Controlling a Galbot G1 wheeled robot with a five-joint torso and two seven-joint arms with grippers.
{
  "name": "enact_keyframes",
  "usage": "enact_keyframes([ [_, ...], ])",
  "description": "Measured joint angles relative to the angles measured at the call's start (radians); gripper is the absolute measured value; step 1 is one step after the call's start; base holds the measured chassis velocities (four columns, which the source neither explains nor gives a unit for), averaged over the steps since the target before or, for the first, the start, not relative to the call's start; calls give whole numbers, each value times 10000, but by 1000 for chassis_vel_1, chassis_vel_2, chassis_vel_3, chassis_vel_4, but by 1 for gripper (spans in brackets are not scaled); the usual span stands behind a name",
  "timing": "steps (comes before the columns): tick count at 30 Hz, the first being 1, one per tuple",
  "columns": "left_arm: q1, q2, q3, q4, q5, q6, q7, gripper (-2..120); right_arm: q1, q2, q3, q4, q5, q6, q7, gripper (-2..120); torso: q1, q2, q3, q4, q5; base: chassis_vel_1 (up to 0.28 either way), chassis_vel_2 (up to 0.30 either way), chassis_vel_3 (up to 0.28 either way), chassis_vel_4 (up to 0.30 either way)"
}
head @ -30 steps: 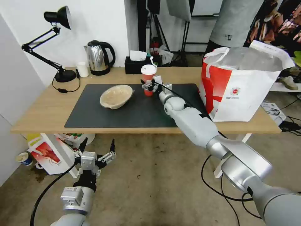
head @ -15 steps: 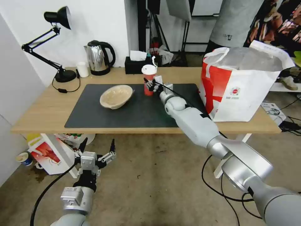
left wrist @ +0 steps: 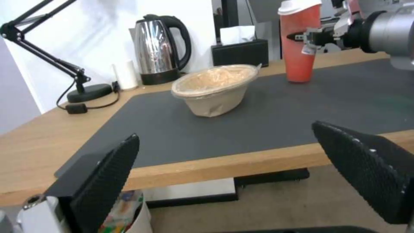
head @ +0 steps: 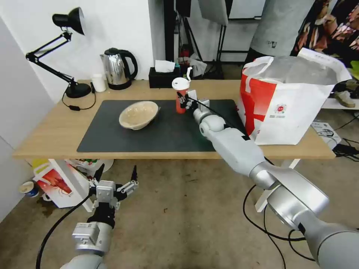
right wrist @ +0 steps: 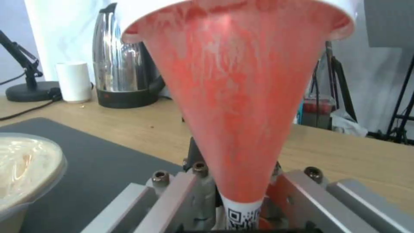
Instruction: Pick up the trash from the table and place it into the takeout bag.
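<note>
Red drink cup (head: 181, 98) with its white lid sits clamped in the right claw (head: 186, 101) over the dark mat (head: 149, 130), tilted a little (its base still looks to rest on the mat in the left wrist view). The beige bowl (head: 138, 114) rests at its 9 o'clock, the takeout bag (head: 291, 101) at 3 o'clock on the tabletop (head: 48, 134). The left claw (head: 114, 186) hangs spread wide below the tabletop's edge.
</note>
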Motion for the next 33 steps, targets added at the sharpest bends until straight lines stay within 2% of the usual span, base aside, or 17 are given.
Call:
enact_keyframes([
  [13,0,0,0,0,0,0,0,100,56,-543,-99,794,173,-45,-52,3,0,0,0,0,1,0,0,0,0],
  [21,0,0,0,0,0,0,0,100,389,-1061,-335,1677,100,13,-472,3,0,-1,0,1,1,0,0,0,0],
  [27,0,0,0,0,0,0,0,100,1058,-1752,-804,2847,-196,104,-926,3,-1,-2,0,0,-1,0,0,0,0],
  [33,0,0,0,0,0,0,0,100,1710,-2157,-1060,3373,-250,133,-1093,3,-2,-2,-1,1,-2,0,0,0,0],
])
